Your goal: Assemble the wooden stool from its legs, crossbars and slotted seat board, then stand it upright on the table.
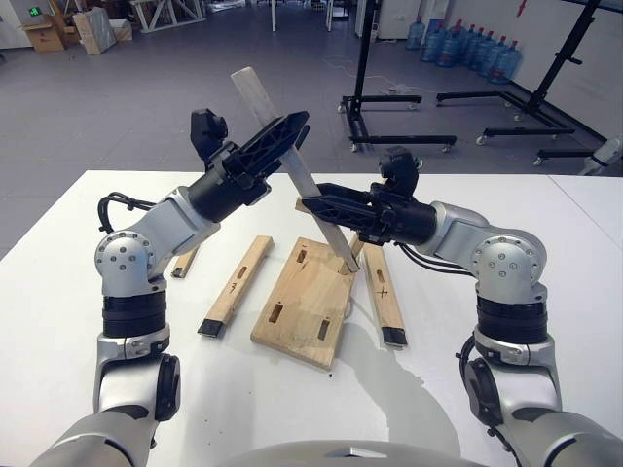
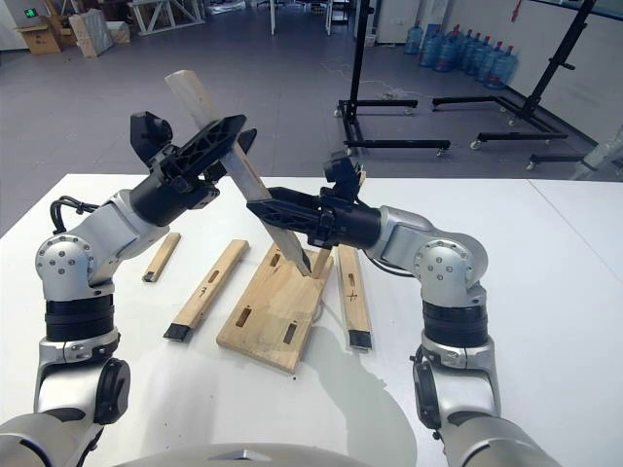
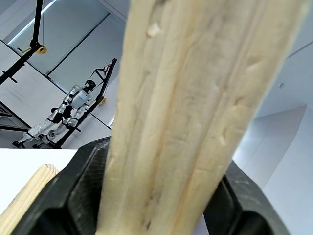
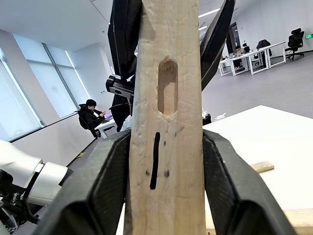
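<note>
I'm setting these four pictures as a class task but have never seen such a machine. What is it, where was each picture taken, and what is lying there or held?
It is a humanoid robot with two arms, each ending in a two-fingered tool. The two wide pictures come from cameras in its head, looking down over the arms; the two close-ups come from cameras on its wrists. On the white table lie a slotted seat board, a long piece at its left, a second long piece at its right, and a short piece farther left. The left tool and the right tool are both shut on one tilted wooden leg, whose lower end meets the board.
</note>
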Robot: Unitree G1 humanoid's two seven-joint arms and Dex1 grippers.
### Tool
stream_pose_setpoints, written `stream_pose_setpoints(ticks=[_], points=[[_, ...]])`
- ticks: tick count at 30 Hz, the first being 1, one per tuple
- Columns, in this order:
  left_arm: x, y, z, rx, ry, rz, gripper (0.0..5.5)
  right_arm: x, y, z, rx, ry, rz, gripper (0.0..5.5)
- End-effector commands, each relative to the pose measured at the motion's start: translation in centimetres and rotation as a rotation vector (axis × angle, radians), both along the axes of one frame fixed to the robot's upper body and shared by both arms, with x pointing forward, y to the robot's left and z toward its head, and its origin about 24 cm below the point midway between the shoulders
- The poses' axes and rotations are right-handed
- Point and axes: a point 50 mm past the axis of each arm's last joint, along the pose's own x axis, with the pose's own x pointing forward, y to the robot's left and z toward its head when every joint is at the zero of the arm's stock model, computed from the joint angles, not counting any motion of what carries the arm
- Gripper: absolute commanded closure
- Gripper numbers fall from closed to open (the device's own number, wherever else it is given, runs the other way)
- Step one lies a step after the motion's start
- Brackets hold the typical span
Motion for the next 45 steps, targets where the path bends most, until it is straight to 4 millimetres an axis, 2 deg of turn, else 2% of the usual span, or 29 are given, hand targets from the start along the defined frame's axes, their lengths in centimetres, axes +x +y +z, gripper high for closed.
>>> stream_pose_setpoints(ticks=[1,6,7,11,16,18,21,23,25,27,30,33,38,45], points=[[-0.2,-0.3,-0.9,0.05,0.024,-0.011,3.08,0.1,0.0,0.3,-0.013,-0.021,-0.014,3.47],[0.1,0.2,-1.4,0.064,0.033,0.036,3.12,0.3,-0.2,0.2,-0.012,-0.037,-0.044,3.47],[0.1,0.3,-1.5,0.07,0.033,0.049,3.12,0.3,-0.2,-0.1,-0.022,-0.034,-0.052,3.1],[0.3,0.6,-2.0,0.102,0.026,0.092,3.46,0.2,-0.6,-0.6,-0.048,-0.038,-0.072,2.48],[0.8,1.4,-2.5,0.16,0.008,0.173,3.48,-0.7,-3.8,0.7,-0.098,-0.12,-0.131,1.72],[0.9,2.2,-2.3,0.187,-0.015,0.215,3.48,-1.4,-5.1,1.5,-0.127,-0.157,-0.14,1.42],[1.1,4.7,-1.5,0.243,-0.077,0.339,3.48,-3.1,-7.1,2.6,-0.21,-0.224,-0.102,0.98],[0.9,6.2,-0.7,0.274,-0.126,0.422,3.48,-4.6,-7.4,2.1,-0.266,-0.221,-0.022,0.64],[0.4,7.6,0.2,0.282,-0.174,0.495,3.48,-5.8,-6.2,-0.2,-0.34,-0.184,0.074,0.37],[0.1,8.2,0.6,0.286,-0.205,0.537,3.48,-5.7,-4.7,-3.2,-0.441,-0.164,0.07,0.37],[-0.2,7.8,0.6,0.285,-0.224,0.536,3.48,-3.9,-1.7,-7.1,-0.599,-0.23,-0.057,0.37],[-0.3,7.0,0.1,0.304,-0.228,0.537,3.48,-2.3,0.8,-9.4,-0.748,-0.329,-0.15,0.37],[-0.4,7.0,-0.6,0.317,-0.212,0.573,3.48,-2.0,2.2,-10.8,-0.995,-0.463,-0.072,0.37],[-0.4,6.9,-1.3,0.316,-0.198,0.59,3.48,-2.5,3.7,-9.8,-1.054,-0.435,0.003,0.37]])
